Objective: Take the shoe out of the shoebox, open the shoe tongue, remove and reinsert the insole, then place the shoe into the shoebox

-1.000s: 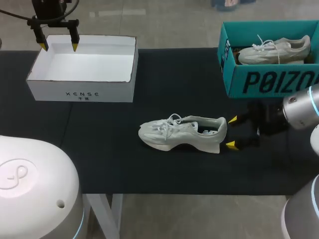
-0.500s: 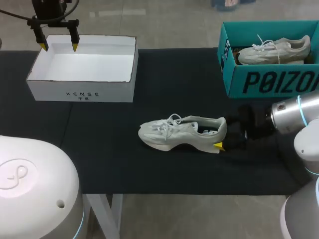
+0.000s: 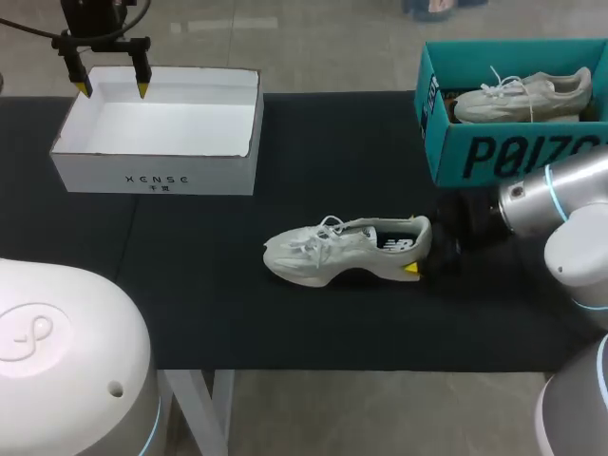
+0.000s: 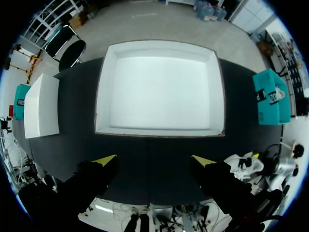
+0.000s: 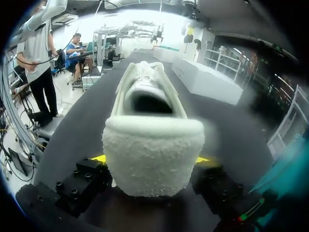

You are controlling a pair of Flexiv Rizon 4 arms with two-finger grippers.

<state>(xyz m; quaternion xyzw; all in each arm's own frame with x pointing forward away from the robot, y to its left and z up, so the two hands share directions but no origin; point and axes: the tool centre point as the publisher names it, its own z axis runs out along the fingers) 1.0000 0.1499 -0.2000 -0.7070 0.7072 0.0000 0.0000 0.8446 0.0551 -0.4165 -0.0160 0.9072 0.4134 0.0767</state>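
A pale grey shoe (image 3: 347, 249) lies on its sole mid-table, toe to the left, its opening and insole showing. My right gripper (image 3: 420, 252) is at its heel, one yellow tip visible at the heel's near side. In the right wrist view the fuzzy heel (image 5: 152, 145) fills the gap between the fingers (image 5: 99, 158), which press it from both sides. The teal shoebox (image 3: 513, 157) stands at the back right with a second shoe (image 3: 522, 98) inside. My left gripper (image 3: 109, 87) hangs open over the far rim of the empty white box (image 3: 152, 176), nothing between its fingertips (image 4: 107, 159).
The white box (image 4: 159, 131) sits at the table's back left. Black cloth lies bare between the two boxes and in front of the shoe (image 4: 244, 162). The teal box (image 4: 271, 96) stands close behind my right arm.
My right gripper has slid left from beside the heel to around it, and its fingers have closed in. The shoe has tipped slightly, showing more of its insole. The left arm has not moved.
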